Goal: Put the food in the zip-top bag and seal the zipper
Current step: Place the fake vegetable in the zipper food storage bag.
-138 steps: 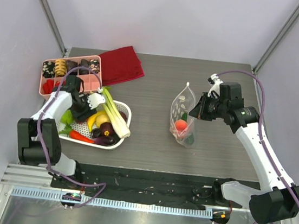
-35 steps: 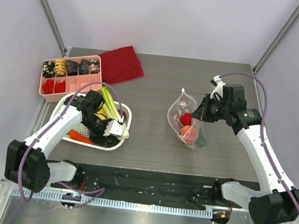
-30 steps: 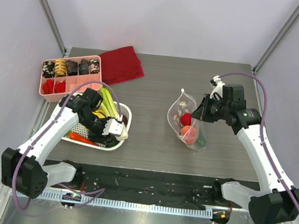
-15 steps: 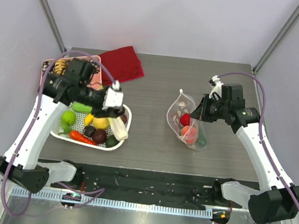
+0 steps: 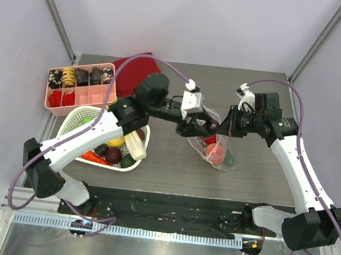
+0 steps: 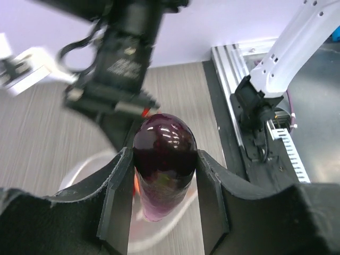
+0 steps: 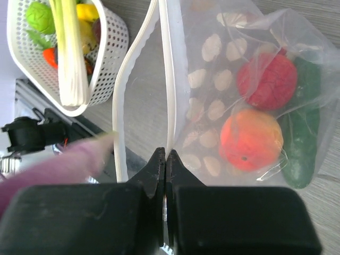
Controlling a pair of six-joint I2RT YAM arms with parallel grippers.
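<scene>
Grasping with the left gripper (image 6: 163, 183): a glossy purple toy eggplant (image 6: 163, 154), upright in the middle of the left wrist view, pressed on both sides by the two dark fingers. Lower end of this eggplant blurred and hard to see; under it only a pale soft curve on the grey wooden table (image 6: 42, 117), too unclear to name. In the top view, right of centre, the same gripper (image 5: 202, 129) just over the mouth of the clear dotted zip-top plastic bag (image 5: 217, 155) and covering it; eggplant itself hard to make out there. Clenched tight at the lower middle of the right wrist view: the right gripper (image 7: 166, 155), pinching one side of the thin clear press-seal zipper strip (image 7: 169, 79), with the other side bowed away to the left and the mouth open. Inside the bag, at the right of this view, a little veiled by the plastic: a red toy tomato (image 7: 266, 79), an orange toy peach (image 7: 251, 139) below it, a dark green toy cucumber (image 7: 300, 154) along the right edge. At upper left, a white perforated plastic basket (image 7: 114, 58), cut off by the frame, with a long white-green toy leek (image 7: 69, 69) and other pieces only partly visible. At lower left, a blurred purple streak, too soft to identify.
</scene>
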